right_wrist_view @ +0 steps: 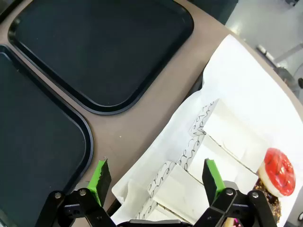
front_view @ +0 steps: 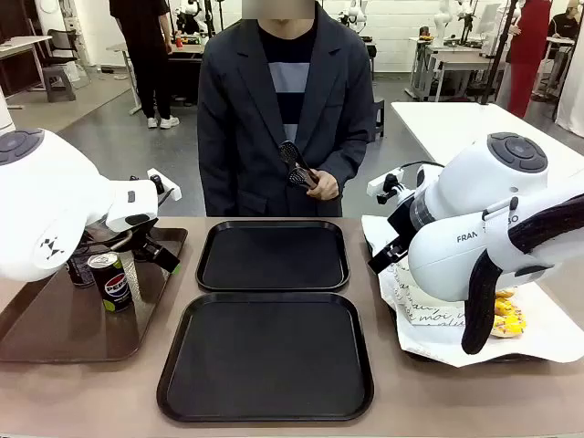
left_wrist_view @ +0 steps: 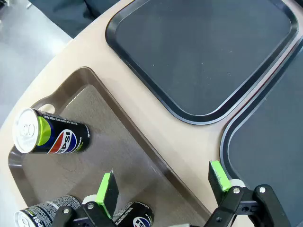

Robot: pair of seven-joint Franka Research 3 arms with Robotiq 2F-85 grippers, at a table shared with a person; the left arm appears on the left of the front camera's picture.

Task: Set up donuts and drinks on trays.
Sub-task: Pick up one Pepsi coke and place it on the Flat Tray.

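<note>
Near tray (front_view: 265, 358): matte black, rounded-square, raised-rimmed.

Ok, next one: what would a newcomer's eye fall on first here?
A near tray and a far tray, both black, lie mid-table. Cans stand on a brown tray by the open left gripper; a red donut sits on white paper by the open right gripper. A person across holds black tongs.

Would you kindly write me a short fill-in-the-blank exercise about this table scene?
Both black trays are ____. The drinks stand on a longer tray coloured ____. The clearest donut in the right wrist view has a ____ glaze. The person holds black ____.
Missing words: empty; brown; red; tongs.
</note>
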